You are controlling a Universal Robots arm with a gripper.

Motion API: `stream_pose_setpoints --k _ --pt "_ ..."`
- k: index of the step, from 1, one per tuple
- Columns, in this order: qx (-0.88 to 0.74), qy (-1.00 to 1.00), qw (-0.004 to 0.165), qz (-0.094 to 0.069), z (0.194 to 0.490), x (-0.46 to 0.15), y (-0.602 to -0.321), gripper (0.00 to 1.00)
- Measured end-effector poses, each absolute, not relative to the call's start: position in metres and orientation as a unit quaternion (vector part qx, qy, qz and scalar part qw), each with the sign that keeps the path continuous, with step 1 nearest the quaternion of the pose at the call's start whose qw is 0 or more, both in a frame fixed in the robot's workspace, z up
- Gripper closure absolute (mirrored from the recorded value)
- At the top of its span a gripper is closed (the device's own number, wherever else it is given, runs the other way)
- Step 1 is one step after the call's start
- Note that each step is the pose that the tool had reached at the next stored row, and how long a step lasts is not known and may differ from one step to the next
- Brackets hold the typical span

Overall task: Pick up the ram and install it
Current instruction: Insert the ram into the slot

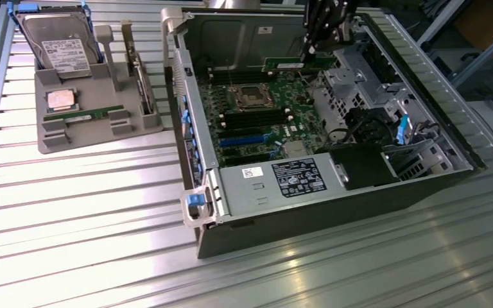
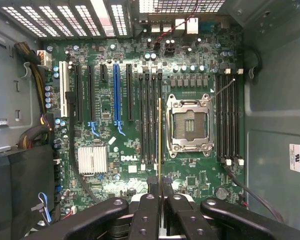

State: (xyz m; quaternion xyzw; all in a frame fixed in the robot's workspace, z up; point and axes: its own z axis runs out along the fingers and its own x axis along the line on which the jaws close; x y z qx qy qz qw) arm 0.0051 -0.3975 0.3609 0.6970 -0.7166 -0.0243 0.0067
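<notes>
The black gripper (image 2: 160, 187) was pinched shut on the long, slim green circuit-board ram (image 2: 160, 135), holding it edge-on above the black memory slots (image 2: 149, 120) beside the silver processor socket (image 2: 189, 125) on the green motherboard (image 2: 110, 165), inside the open grey computer case (image 1: 315, 212). Well apart, at the exterior view's left, a second green stick (image 1: 84, 117) lay on the grey plastic holder (image 1: 58, 140), near a square silver processor chip (image 1: 61, 99).

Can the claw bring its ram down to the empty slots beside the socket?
Probably yes: the case is open, and nothing stands between the ram in the claw and the slots.
</notes>
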Motion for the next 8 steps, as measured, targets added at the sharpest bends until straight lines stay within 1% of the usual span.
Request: stream_pose_setpoints --k 8 --pt "0.697 -0.717 0.007 -0.024 0.3584 0.0051 -0.3978 0.87"
